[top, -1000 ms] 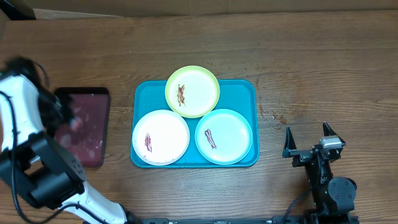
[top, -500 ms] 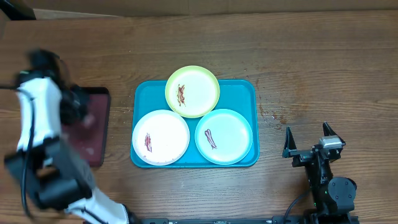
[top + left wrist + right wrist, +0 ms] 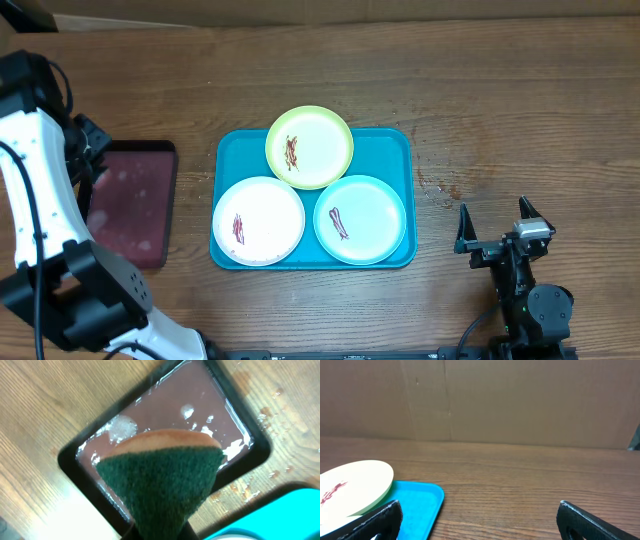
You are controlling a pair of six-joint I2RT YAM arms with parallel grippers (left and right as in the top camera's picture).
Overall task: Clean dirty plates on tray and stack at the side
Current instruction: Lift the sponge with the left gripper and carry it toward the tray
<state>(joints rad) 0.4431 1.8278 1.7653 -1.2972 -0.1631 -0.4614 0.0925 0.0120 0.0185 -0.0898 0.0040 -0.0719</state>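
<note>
- L gripper (image 3: 88, 152) clamped on sponge (image 3: 160, 475), over maroon tray (image 3: 165, 415).
- R gripper (image 3: 492, 215) wide open, empty.
- Step: prob. sponge prep; next carrying it up and left, away from plates (image 3: 309, 147) on blue tray (image 3: 385, 142).

Rough sponge (image 3: 160, 480), glossy tray (image 3: 388, 142), wooden table (image 3: 500, 80)
</note>
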